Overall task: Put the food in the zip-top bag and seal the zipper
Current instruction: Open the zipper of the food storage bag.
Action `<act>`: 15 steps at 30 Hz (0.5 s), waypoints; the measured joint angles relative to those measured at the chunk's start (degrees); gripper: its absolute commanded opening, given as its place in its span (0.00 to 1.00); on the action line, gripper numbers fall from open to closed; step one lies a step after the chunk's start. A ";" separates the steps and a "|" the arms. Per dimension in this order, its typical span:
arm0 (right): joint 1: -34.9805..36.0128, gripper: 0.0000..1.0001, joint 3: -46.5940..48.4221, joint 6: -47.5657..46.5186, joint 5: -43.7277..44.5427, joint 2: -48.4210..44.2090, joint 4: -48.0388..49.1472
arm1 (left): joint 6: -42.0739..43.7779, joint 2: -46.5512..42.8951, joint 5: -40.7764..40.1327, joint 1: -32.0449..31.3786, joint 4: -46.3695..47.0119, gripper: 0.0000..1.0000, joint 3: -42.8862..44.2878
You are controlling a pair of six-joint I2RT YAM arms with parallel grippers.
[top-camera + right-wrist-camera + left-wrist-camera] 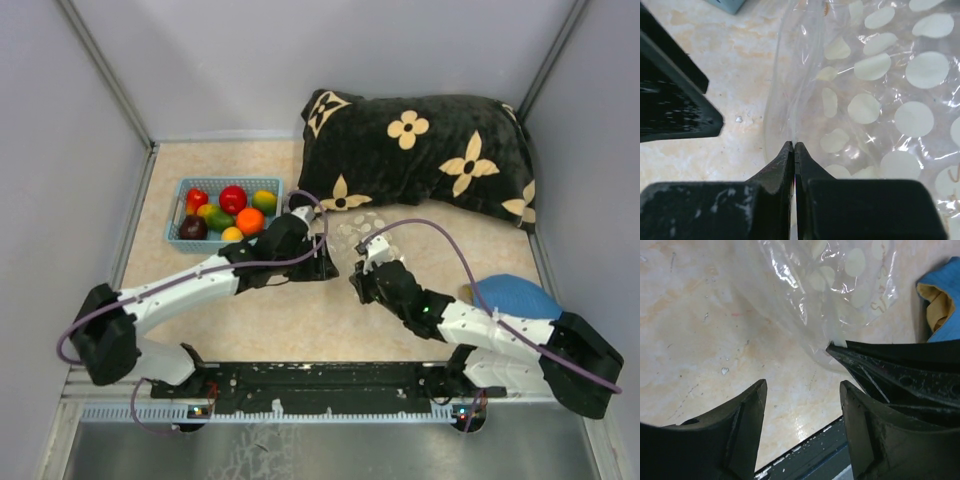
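Bare table (290,320) before the zip-top bag (360,232); black pillow (430,150) close behind, blue basket (230,181) leftward.

The food (233,199) is held in the basket (176,222) at the back left of the counter (300,320). The pillow (420,160) is laid along the back right. The zip-top bag (362,232) is spread just before the pillow, right of the basket. Its near edge is pinched in the right jaws, and the left jaws are set just beside it. A cloth (515,295) is laid near the right edge.
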 measured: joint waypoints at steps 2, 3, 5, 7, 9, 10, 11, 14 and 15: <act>0.00 0.00 0.00 0.61 0.48 -1.64 0.00 | -0.92 -3.80 -1.44 0.00 0.74 0.72 -2.05; 0.00 0.00 0.00 1.01 0.74 -2.62 0.00 | -1.49 -6.08 -2.32 0.00 1.57 0.73 -3.54; 0.00 0.00 0.00 1.62 0.98 -4.52 0.02 | -2.86 -9.66 -3.78 0.02 3.45 0.76 -6.34; 0.00 0.00 0.00 2.01 0.96 -5.99 0.04 | -4.04 -12.17 -4.79 0.31 5.55 0.77 -9.40; 0.00 0.00 0.00 2.23 0.96 -7.06 0.02 | -5.64 -13.14 -4.94 1.14 7.17 0.77 -12.04; 0.00 0.00 0.00 2.36 0.94 -7.28 0.02 | -5.75 -13.07 -4.96 1.33 7.43 0.77 -12.31; 0.00 0.00 0.00 2.40 0.94 -7.34 0.02 | -6.10 -12.76 -4.74 1.88 7.76 0.77 -12.61; 0.00 0.00 0.00 2.40 0.85 -7.34 -0.24 | -6.75 -10.88 -4.17 3.19 9.44 0.77 -12.09; 0.00 0.00 0.00 2.40 0.74 -7.34 -0.28 | -6.86 -9.94 -3.91 3.45 9.77 0.77 -11.43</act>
